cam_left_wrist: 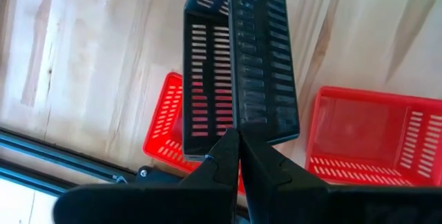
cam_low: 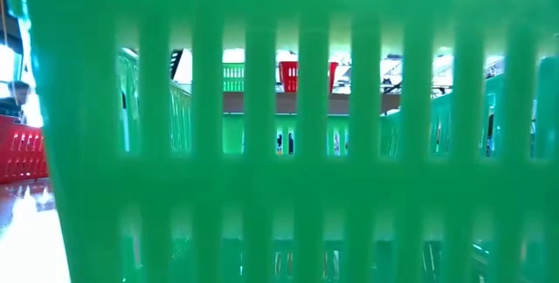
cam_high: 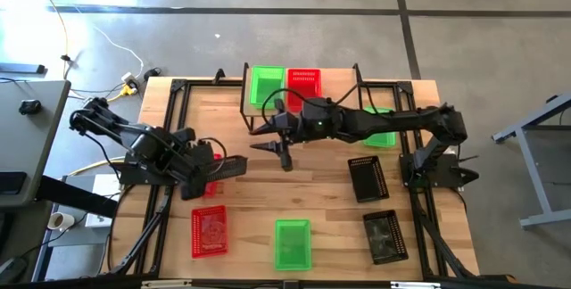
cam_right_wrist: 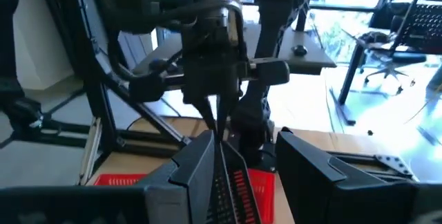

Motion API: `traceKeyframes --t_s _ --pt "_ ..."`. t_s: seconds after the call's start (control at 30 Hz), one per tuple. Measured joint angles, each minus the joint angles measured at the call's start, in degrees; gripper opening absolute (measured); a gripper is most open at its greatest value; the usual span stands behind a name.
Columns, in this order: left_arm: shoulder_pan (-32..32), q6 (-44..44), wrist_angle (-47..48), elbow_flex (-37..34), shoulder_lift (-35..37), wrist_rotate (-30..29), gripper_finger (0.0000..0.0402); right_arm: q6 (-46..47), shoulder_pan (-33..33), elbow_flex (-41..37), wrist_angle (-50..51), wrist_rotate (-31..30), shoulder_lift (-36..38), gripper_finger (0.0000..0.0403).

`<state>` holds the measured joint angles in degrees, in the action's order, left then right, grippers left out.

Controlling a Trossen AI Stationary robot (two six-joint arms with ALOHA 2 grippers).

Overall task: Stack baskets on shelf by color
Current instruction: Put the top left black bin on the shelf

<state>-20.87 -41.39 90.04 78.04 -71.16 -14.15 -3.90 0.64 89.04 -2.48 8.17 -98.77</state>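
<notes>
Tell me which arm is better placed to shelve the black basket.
Right, once it takes the basket over: the left gripper is shut on the black basket. The right gripper hangs open and empty, though nearer the shelf.

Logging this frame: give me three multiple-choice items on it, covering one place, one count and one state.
1. Which baskets sit on the shelf?
A. one green, one red
B. two black
C. one black, one red

2. How many black baskets lie free on the table on the right arm's side?
A. none
B. two
C. four

3. What is the left gripper doing?
A. hanging open over a green basket
B. shut on a red basket
C. shut on a black basket

Answers:
1. A: the high view shows a green basket and a red basket side by side on it.
2. B: one black basket lies there with a second black basket nearer the front edge.
3. C: the left wrist view shows its fingers pinching the wall of the held black basket.
</notes>
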Motion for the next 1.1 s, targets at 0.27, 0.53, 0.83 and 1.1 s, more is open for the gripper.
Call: traceKeyframes --t_s 0.27,0.53,0.83,1.1 --pt "-0.29 0.57 -0.09 0.02 -1.29 -0.87 0.0 -3.85 0.0 13.8 20.31 2.61 -7.33 0.0142" --pt "-0.29 1.07 -0.8 0.04 -1.24 -1.27 0.0 -6.36 0.0 20.32 28.42 6.03 -13.21 0.0142" --pt "-0.29 1.53 -1.49 0.04 -1.22 -1.54 0.0 -7.1 0.04 20.48 27.29 6.44 -15.82 0.0142" --pt "-0.29 1.53 -1.64 0.04 -1.22 -1.73 0.0 -7.08 -0.06 20.43 26.27 6.46 -18.59 0.0142"
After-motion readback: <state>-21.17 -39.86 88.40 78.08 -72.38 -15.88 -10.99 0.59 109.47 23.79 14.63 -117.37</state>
